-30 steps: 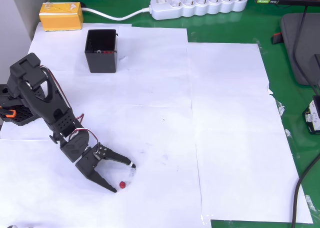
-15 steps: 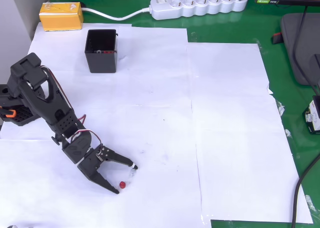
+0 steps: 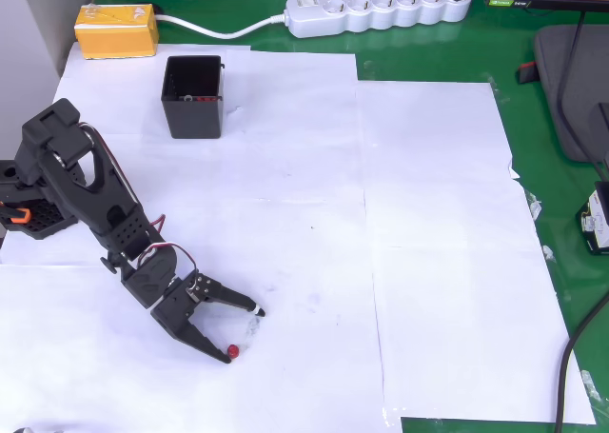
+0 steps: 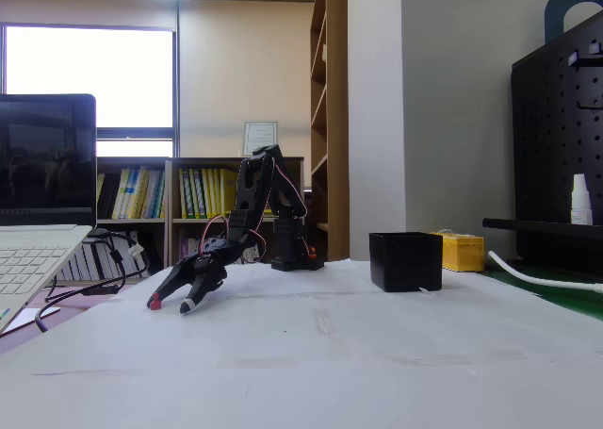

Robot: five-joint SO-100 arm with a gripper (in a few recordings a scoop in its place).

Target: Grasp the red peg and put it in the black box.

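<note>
White paper covers the table (image 3: 428,262); overhead, the pincer (image 3: 244,330) gapes low, the red peg (image 3: 232,350) touching its lower fingertip, the black box (image 3: 193,96) well apart. From the fixed view, the spread pincer (image 4: 170,305) reaches down to the paper.

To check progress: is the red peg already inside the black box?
No, in the overhead view the red peg lies on the white paper, far from the black box.
</note>
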